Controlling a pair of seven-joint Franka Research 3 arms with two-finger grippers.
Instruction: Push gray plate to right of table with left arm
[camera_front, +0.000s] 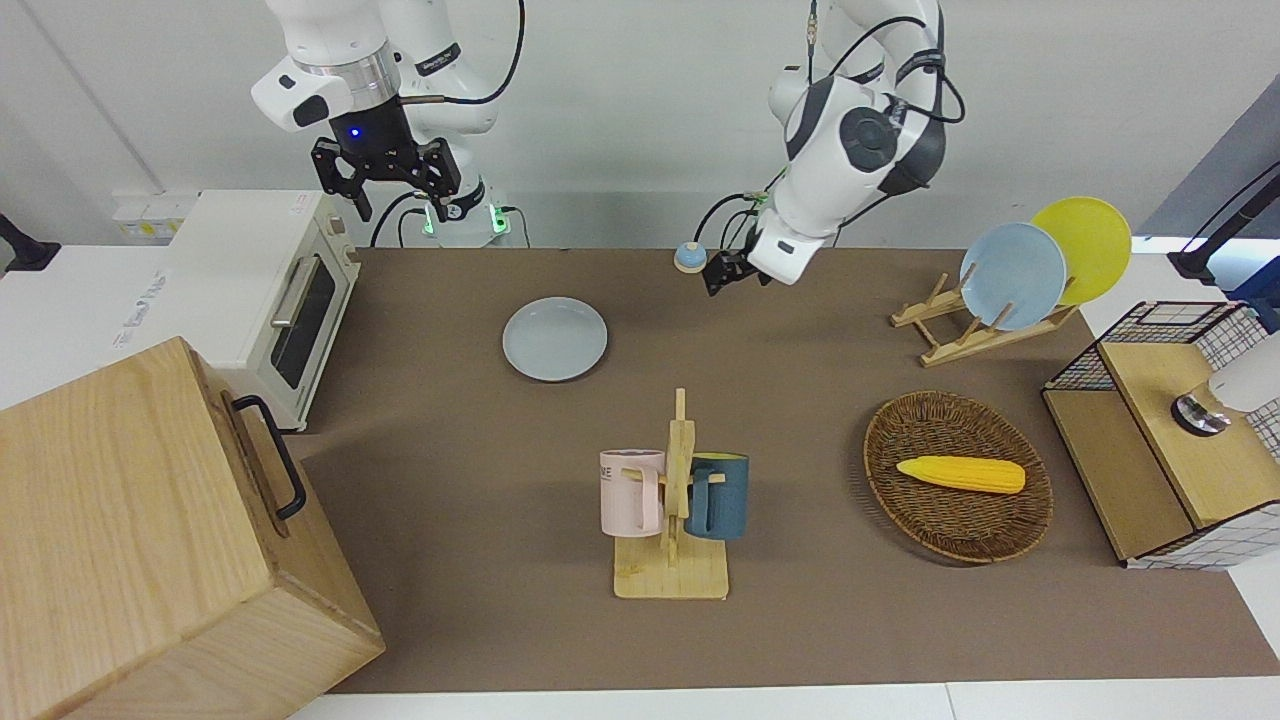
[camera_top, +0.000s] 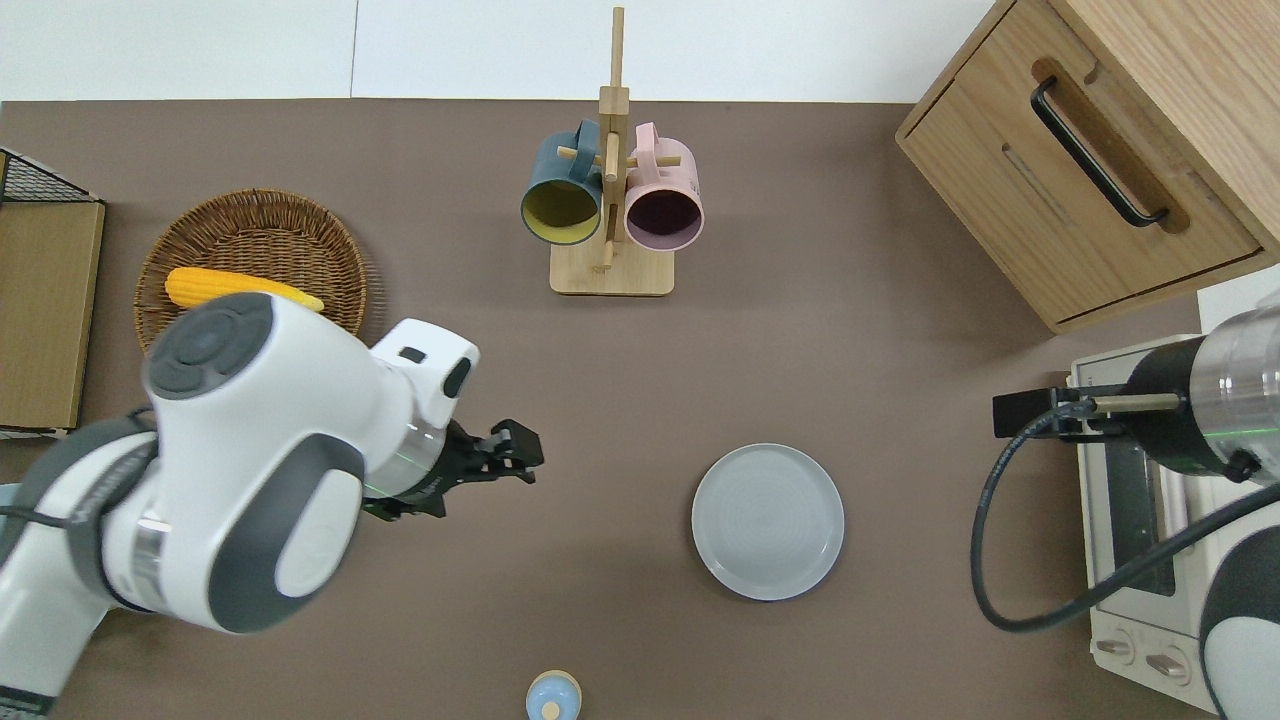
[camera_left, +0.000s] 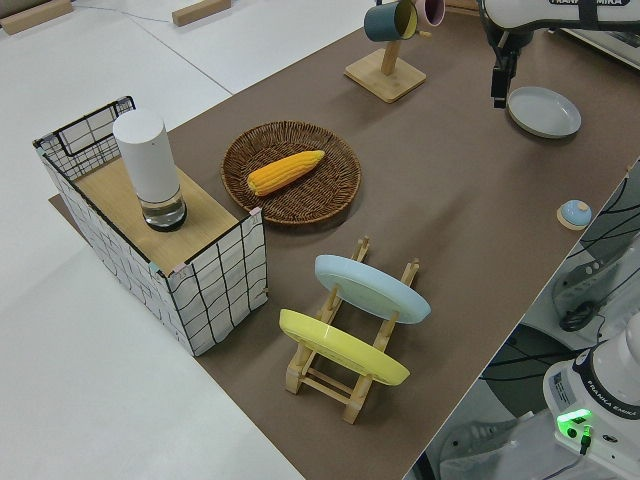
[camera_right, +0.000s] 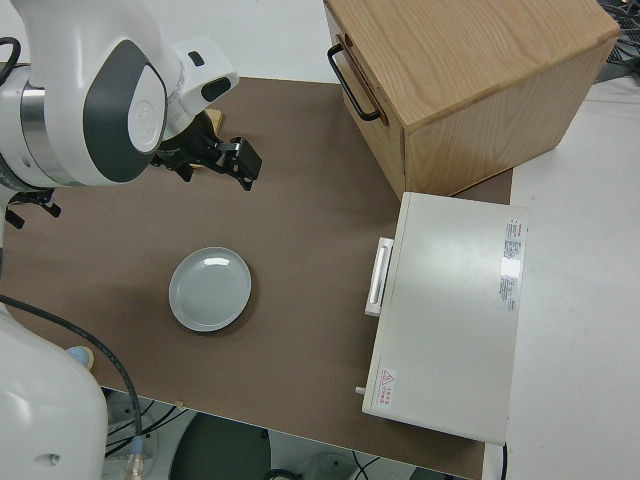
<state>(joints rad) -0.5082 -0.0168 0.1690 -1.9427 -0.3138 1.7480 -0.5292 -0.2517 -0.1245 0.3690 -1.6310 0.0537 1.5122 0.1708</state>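
Note:
The gray plate (camera_front: 555, 339) lies flat on the brown table (camera_front: 440, 470), toward the right arm's end and near the robots; it also shows in the overhead view (camera_top: 768, 521), the left side view (camera_left: 544, 110) and the right side view (camera_right: 210, 289). My left gripper (camera_front: 722, 275) is open and empty, raised in the air. In the overhead view the left gripper (camera_top: 520, 455) is over bare table, well apart from the plate, between it and the wicker basket. The right arm is parked, its gripper (camera_front: 385, 192) open.
A mug rack (camera_front: 672, 500) with a pink and a blue mug stands mid-table. A wicker basket (camera_front: 958, 500) holds a corn cob. A plate rack (camera_front: 960, 330) carries light-blue and yellow plates. A toaster oven (camera_front: 270, 290), a wooden cabinet (camera_front: 150, 540) and a small blue knob (camera_front: 689, 257) are also there.

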